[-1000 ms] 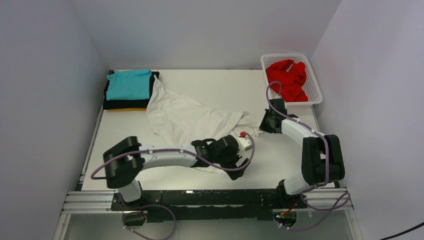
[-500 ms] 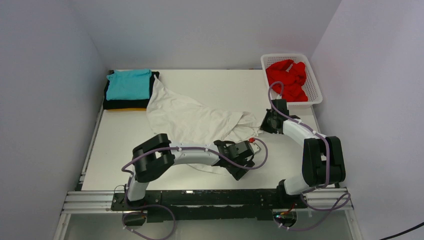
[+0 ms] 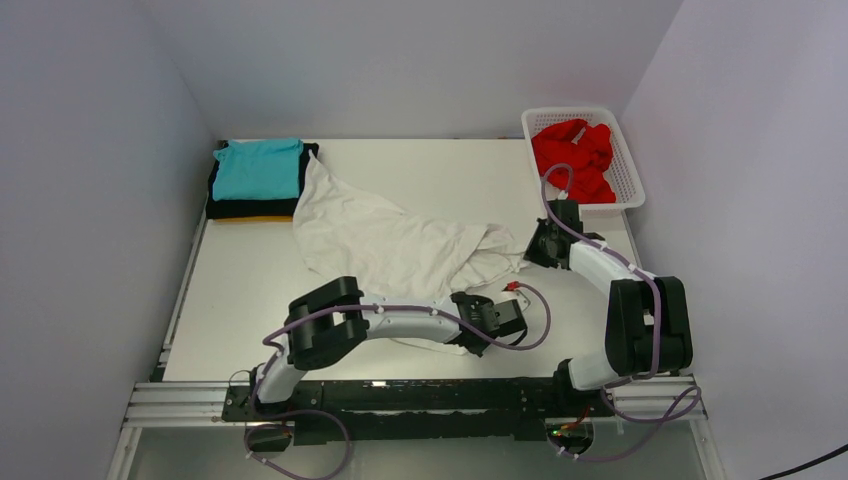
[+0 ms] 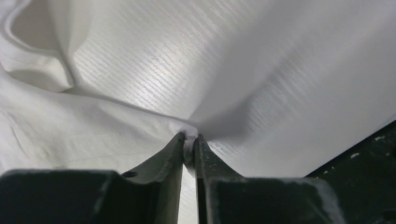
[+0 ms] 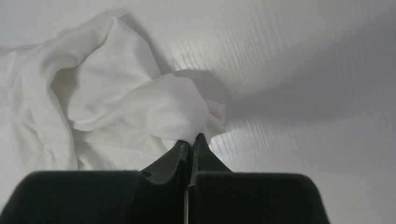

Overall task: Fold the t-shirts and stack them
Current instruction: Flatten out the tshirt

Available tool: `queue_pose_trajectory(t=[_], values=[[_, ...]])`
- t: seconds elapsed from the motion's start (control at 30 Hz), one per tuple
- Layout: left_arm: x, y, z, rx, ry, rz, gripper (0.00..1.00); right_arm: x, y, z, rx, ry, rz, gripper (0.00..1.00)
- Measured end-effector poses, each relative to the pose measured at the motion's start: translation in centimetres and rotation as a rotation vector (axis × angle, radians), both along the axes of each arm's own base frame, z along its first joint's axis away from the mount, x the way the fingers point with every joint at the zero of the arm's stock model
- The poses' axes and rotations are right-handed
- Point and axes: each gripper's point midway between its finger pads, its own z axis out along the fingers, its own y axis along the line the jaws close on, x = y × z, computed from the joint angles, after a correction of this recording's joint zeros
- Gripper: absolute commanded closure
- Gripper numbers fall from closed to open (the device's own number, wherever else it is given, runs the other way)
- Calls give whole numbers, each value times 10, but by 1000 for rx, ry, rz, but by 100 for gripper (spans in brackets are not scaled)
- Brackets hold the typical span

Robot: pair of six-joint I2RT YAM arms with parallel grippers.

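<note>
No legible text, label, brand, number or sign anywhere in the overhead view or in either wrist view.

- white t-shirt (image 3: 390, 240): large, rumpled, spread unfolded across the bench (image 3: 240, 300)
- teal t-shirt (image 3: 258, 168): folded, topping the far-left stack
- black t-shirt (image 3: 225, 207): folded beneath it
- yellow-orange t-shirt (image 3: 250, 219): at the bottom, only an edge showing
- red t-shirt (image 3: 575, 158): crumpled in the basket (image 3: 630, 185)
</note>
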Motion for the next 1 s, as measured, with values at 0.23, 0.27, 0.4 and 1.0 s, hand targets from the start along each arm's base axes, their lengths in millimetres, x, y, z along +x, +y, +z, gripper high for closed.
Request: queue_pose_trajectory(t=[0.23,0.27,0.4,1.0], values=[[25,24,2,10,-98,135,100,0,0,3,0,-9,11,100],[30,36,3,11,-104,168,100,0,1,4,4,-15,21,100],[68,115,15,56,-138,346,100,2,5,17,12,-61,60,100],[119,343,402,-656,-1010,856,100,-1,37,298,-117,-819,313,100]])
